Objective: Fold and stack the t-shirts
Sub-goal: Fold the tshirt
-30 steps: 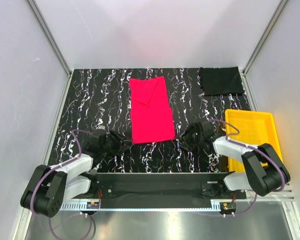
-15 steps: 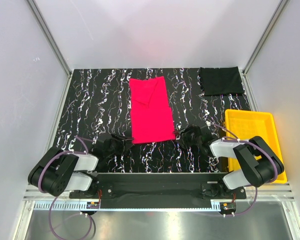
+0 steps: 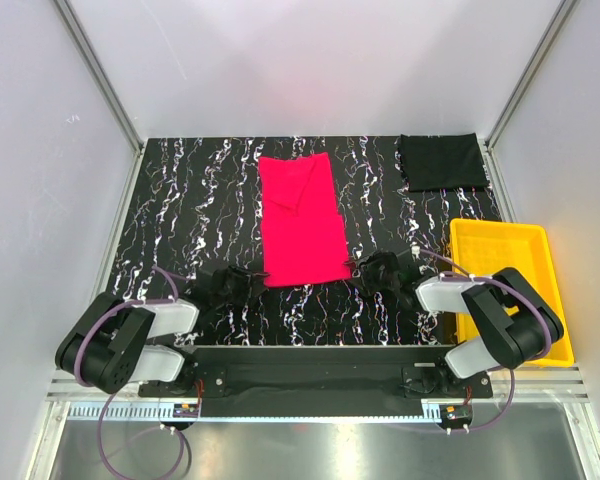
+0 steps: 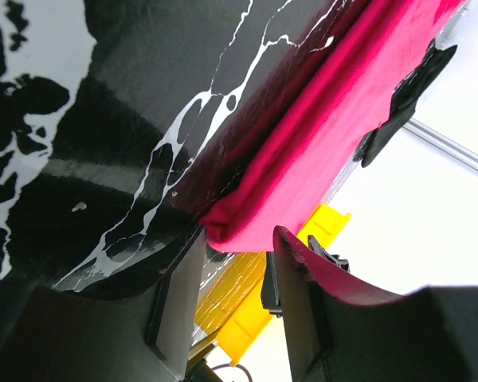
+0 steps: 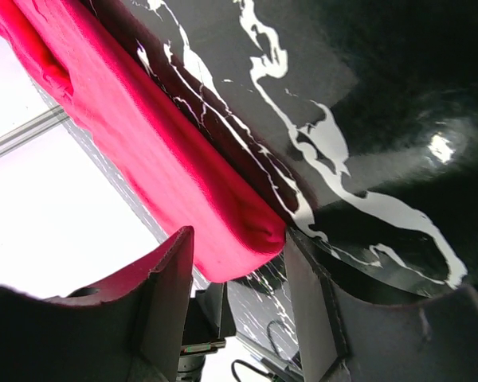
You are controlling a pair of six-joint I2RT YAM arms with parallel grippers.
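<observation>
red t-shirt: left gripper and right gripper, jaws apart, straddle its 7 and 5 o'clock corners; shallow bite risks slipping.

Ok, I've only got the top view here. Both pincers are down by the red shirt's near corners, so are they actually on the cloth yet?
Observer: The left wrist view shows the left pincer open, with the red t-shirt corner at the mouth of the gap, not clamped.
Operator: And the right one?
Observer: The right pincer is open too, with its corner of the shirt sitting in the gap.
Operator: Is the hem flat there?
Observer: In the right wrist view that corner looks rounded and thick, like a doubled layer, resting on the tabletop.
</observation>
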